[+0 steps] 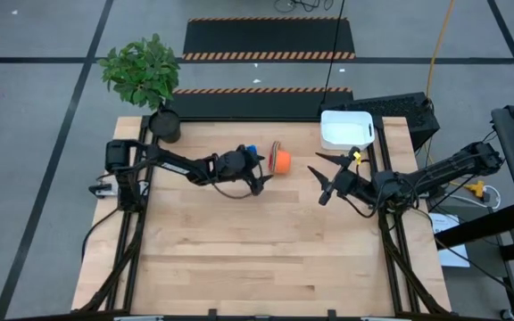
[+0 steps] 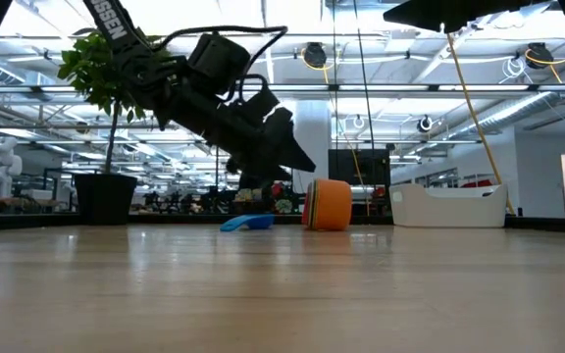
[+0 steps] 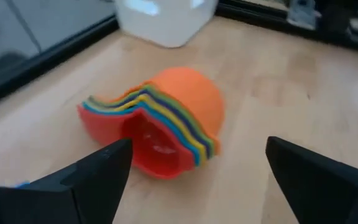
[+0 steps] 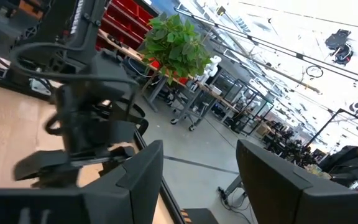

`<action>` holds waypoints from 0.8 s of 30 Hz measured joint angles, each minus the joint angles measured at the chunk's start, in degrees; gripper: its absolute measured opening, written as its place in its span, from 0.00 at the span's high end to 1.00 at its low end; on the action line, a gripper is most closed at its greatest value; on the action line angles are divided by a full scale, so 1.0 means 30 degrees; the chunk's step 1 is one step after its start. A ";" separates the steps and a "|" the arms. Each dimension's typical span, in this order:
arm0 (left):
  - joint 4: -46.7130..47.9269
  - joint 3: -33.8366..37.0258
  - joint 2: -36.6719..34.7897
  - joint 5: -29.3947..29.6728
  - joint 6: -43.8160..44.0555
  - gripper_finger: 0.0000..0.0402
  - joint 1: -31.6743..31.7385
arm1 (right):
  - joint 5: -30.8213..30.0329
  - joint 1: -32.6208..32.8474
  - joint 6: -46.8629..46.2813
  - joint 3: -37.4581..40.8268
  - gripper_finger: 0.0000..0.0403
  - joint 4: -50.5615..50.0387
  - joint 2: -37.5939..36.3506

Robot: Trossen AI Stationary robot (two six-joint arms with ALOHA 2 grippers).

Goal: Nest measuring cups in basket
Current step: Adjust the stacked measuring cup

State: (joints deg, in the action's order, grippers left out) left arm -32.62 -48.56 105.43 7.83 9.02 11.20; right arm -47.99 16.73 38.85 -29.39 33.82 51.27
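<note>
Our table [image 1: 257,259]: light wood, dark-framed. On it we count a potted plant [image 1: 162,123] at a far corner, the white basket [image 1: 346,130], a nested stack of measuring cups [image 1: 280,160] on its side, and one blue cup [image 2: 246,223].

The high view looks straight down on the whole table [image 1: 257,259], while the low view sits at tabletop height, facing level across it toward the room. The left wrist view looks closely at the nested cups [image 3: 160,127], which also show in both wider views; the right wrist view faces the left arm [image 4: 82,118] and the room beyond.
</note>
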 joint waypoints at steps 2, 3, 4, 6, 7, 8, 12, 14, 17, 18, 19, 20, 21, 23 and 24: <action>0.0110 0.0000 -0.0001 -0.0321 0.1385 0.06 0.0444 | 0.0002 -0.0014 0.0007 0.0000 0.51 -0.0005 0.0000; 0.0193 0.0000 -0.0001 -0.0545 0.1828 0.06 0.0632 | 0.0000 -0.0014 0.0007 0.0000 0.51 -0.0007 0.0000; 0.0217 0.0000 0.0027 -0.0688 0.2078 0.06 0.0769 | 0.0003 -0.0014 0.0007 0.0000 0.51 0.0000 0.0000; 0.0014 -0.0015 0.0357 -0.0761 0.2196 0.06 0.0860 | 0.0007 -0.0014 0.0007 0.0000 0.51 0.0006 0.0000; -0.0081 -0.0007 0.0548 -0.0814 0.2168 0.06 0.0846 | 0.0007 -0.0014 0.0007 0.0000 0.51 0.0001 0.0000; -0.0224 0.0007 0.0791 -0.0893 0.2127 0.06 0.0804 | 0.0007 -0.0014 0.0007 0.0000 0.51 0.0008 0.0000; -0.0750 -0.0496 0.1830 -0.1209 0.1862 0.06 0.0747 | 0.0007 -0.0014 0.0230 0.0000 0.51 0.0066 0.0000; -0.0754 -0.0957 0.2346 -0.1308 0.1739 0.06 0.0775 | 0.0000 -0.0014 0.0284 0.0000 0.51 0.0071 0.0000; -0.0670 -0.1796 0.2959 -0.1679 0.1753 0.06 0.0766 | 0.0007 -0.0046 0.0284 0.0000 0.51 0.0080 0.0007; -0.0668 -0.2051 0.3119 -0.1703 0.1753 0.06 0.0759 | 0.0007 -0.0051 0.0288 0.0000 0.51 0.0054 0.0006; -0.0562 -0.2302 0.3307 -0.1724 0.1765 0.06 0.0754 | 0.0007 -0.0051 0.0284 0.0000 0.51 0.0060 0.0007; -0.0462 -0.2609 0.3520 -0.1722 0.1857 0.06 0.0753 | -0.0003 -0.0051 0.0289 0.0000 0.51 0.0073 0.0007; -0.0289 -0.2854 0.3735 -0.1714 0.1918 0.06 0.0778 | -0.0012 -0.0051 0.0311 0.0000 0.51 0.0060 0.0007; 0.0017 -0.3298 0.4107 -0.1688 0.2074 0.06 0.0854 | -0.0008 -0.0051 0.0328 0.0000 0.51 0.0073 0.0007; -0.0022 -0.3520 0.4306 -0.1688 0.2132 0.06 0.0882 | -0.0015 -0.0051 0.0331 0.0000 0.51 0.0063 0.0007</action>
State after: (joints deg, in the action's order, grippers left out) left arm -32.69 -59.11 118.35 2.76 15.42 13.85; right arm -48.03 16.58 39.84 -29.39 34.01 51.29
